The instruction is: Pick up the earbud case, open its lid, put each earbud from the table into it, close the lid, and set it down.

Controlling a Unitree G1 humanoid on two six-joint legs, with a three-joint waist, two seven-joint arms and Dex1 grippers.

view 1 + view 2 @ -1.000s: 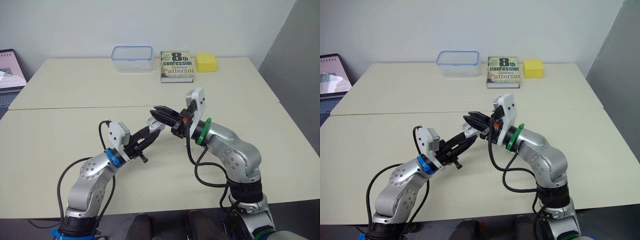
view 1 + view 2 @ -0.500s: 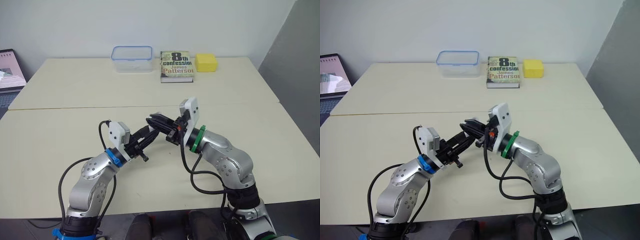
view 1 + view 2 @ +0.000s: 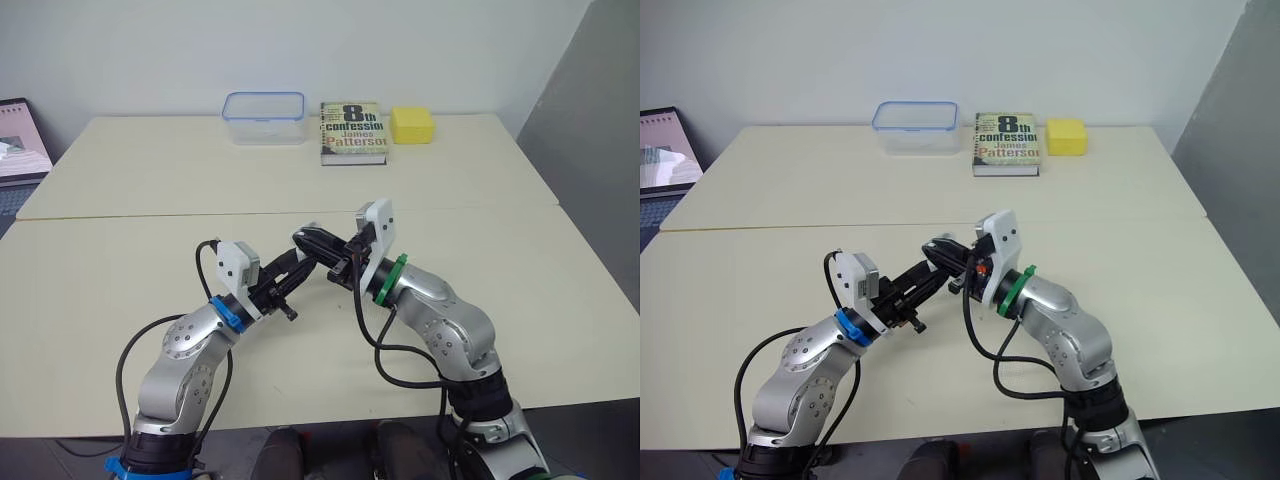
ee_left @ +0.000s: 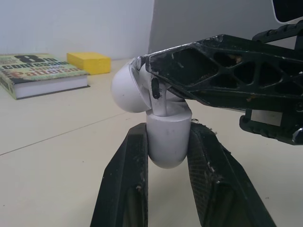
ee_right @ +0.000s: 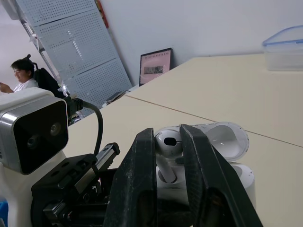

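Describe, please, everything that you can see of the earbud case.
The earbud case is small, white and rounded, and looks like glossy plastic. Its lid stands open, hinged back, with a hollow inside. The left gripper clamps its body upright between two black fingers, over the table. The right gripper holds an earbud whose stem enters the case.

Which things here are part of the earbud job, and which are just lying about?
Job in hand:
- case, lid open, held by the left gripper
- earbud, held by the right gripper at the case's opening

Lying about:
- container
- book
- yellow block
- laptop
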